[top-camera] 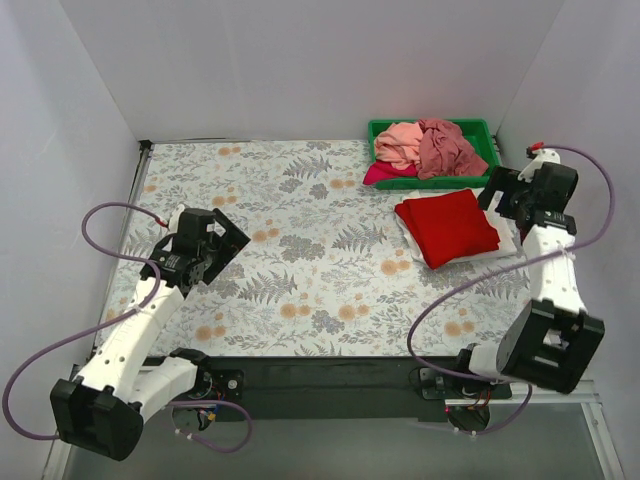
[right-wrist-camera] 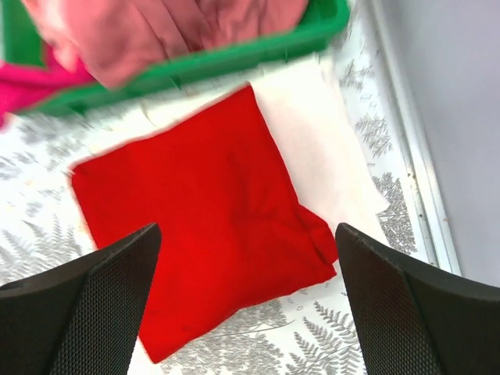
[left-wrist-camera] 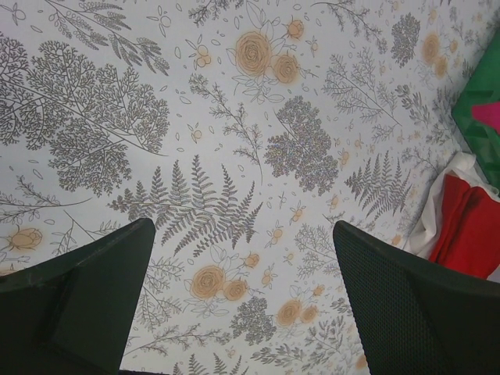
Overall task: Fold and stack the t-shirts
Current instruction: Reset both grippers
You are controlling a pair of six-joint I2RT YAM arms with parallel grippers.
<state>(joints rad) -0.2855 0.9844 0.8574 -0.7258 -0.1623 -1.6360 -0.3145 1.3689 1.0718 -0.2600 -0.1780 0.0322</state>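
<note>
A folded bright red t-shirt [top-camera: 448, 226] lies on a folded white t-shirt [top-camera: 509, 243] at the right of the table. In the right wrist view the red t-shirt [right-wrist-camera: 203, 219] covers most of the white t-shirt [right-wrist-camera: 320, 141]. Crumpled light pink [top-camera: 400, 143], dusty rose [top-camera: 445, 147] and magenta [top-camera: 385, 174] t-shirts sit in the green tray [top-camera: 428, 180]. My right gripper [top-camera: 497, 190] is open and empty, above the stack's right side. My left gripper [top-camera: 232, 235] is open and empty over bare tablecloth at the left.
The floral tablecloth [top-camera: 300, 260] covers the table. White walls close in on the left, back and right. The tray stands at the back right, touching the stack's far edge. The left wrist view shows the stack's edge [left-wrist-camera: 461, 226] and tray corner [left-wrist-camera: 480, 109] at far right.
</note>
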